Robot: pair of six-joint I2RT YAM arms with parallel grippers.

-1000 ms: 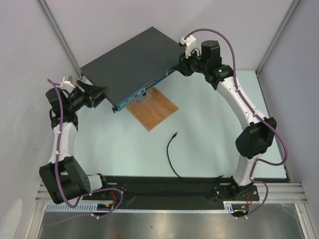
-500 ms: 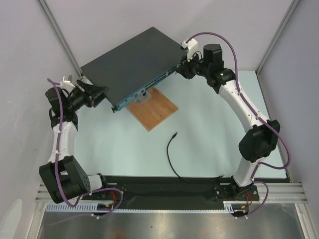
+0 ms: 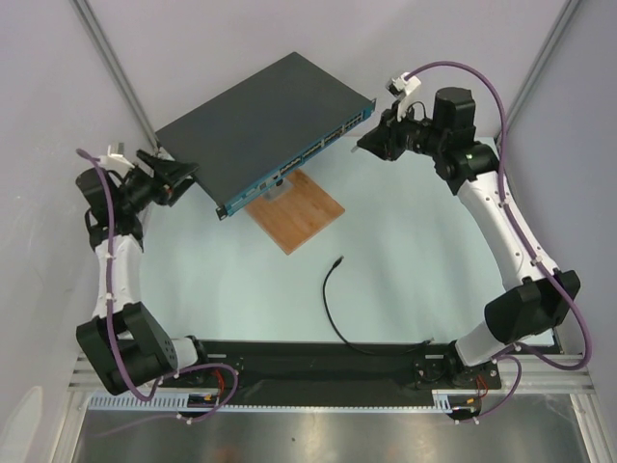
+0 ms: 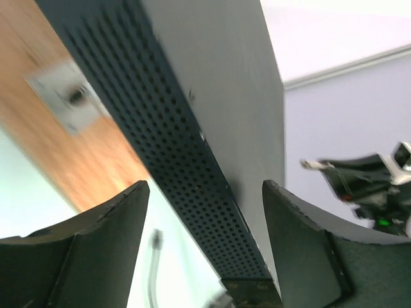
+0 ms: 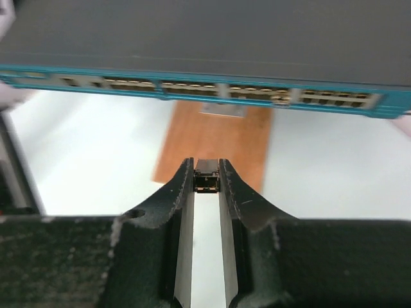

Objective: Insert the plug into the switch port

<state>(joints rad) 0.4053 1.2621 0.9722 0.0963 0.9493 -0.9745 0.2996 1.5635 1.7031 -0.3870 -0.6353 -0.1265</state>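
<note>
The switch [image 3: 260, 116] is a flat dark-grey box, and the row of ports [image 3: 299, 159] on its teal front strip shows again in the right wrist view as ports [image 5: 192, 85]. The plug [image 3: 338, 260] lies on the table at the end of a thin black cable [image 3: 328, 309], and it is blurred in the left wrist view as the plug [image 4: 156, 239]. My left gripper [image 3: 178, 174] is open, its jaws either side of the switch's left end [image 4: 192, 160] without touching it. To the right of the switch, my right gripper [image 3: 366, 143] is shut on a small metal piece [image 5: 206, 176] and faces the ports.
A brown wooden board [image 3: 297, 209] lies under and in front of the switch, with a grey metal piece [image 3: 275, 188] on it. Walls with aluminium posts close in the back and sides. The cable runs down to the black base rail [image 3: 318, 352].
My right gripper has pulled back to the right, away from the switch's right end, with the small metal piece still in it. My left gripper has opened wider and drawn back a little to the left.
</note>
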